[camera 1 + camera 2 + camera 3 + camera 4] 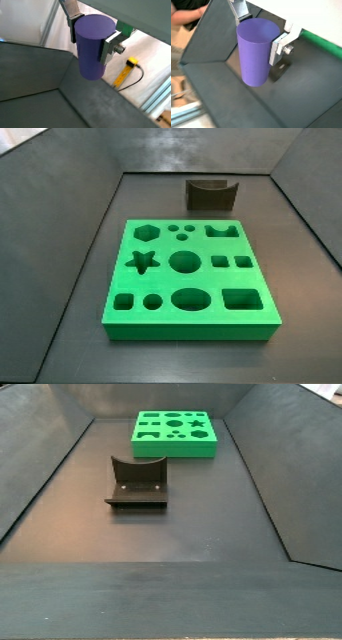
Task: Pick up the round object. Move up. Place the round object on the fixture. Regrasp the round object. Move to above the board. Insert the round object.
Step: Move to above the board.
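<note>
While clamped between the silver fingers (111, 44) in a wrist view, the round object (90, 47) hangs tilted, its rounded lower end free in the air above the dark bin floor; gripper (92, 31) closed on the peg's upper part. Judged as the "move up" step, or the carry toward the fixture. Also caught here: a yellow bar with a black cable (126, 71) outside the bin wall, seen nowhere else.

From another wrist angle, same hold: gripper (261, 35) shut on the round object (257, 51), peg well clear of the floor, a green strip of the board (321, 42) at the edge behind.

From a side view, no arm and no peg; only the board (187, 278) with empty cut-outs and the fixture (210, 193) beyond it, notch empty.

From the opposite side view, fixture (136, 483) nearer, board (175, 434) farther, well apart; gripper out of frame, so likely high. Next, probably: lowering the peg into the U-notch, calling for alignment before release.
</note>
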Controlling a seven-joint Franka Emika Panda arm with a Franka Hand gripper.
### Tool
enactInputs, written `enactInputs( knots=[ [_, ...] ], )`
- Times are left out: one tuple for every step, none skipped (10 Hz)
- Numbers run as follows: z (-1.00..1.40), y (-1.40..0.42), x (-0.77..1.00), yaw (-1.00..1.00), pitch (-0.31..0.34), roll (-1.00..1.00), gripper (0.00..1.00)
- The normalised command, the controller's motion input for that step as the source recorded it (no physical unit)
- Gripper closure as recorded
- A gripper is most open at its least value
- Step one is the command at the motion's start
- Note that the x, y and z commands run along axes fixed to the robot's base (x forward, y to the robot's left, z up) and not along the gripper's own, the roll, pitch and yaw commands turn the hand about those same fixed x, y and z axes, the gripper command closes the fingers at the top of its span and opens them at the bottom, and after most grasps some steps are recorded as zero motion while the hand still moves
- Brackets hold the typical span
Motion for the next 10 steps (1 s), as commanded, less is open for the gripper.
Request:
enactInputs(
  knots=[
    [-0.07, -1.0, -0.35, -0.13, -0.009, -1.0, 1.0],
    [-0.06, -1.0, -0.36, -0.14, -0.011, -1.0, 1.0],
    [-0.06, -1.0, -0.38, -0.14, -0.014, -1.0, 1.0],
    [-0.06, -1.0, -0.4, -0.14, -0.015, -1.0, 1.0],
    [-0.06, -1.0, -0.42, -0.13, -0.016, -1.0, 1.0],
    [-0.05, -1.0, -0.45, -0.13, -0.026, -1.0, 1.0],
    [-0.04, -0.86, -0.43, -0.12, -0.042, -1.0, 1.0],
    [-0.02, -0.45, -0.29, -0.08, -0.062, -0.8, 1.0],
    [-0.01, -0.24, -0.21, -0.05, -0.066, -0.59, 1.0],
    [0.0, -0.13, -0.16, -0.03, -0.067, -0.43, 1.0]
  ],
)
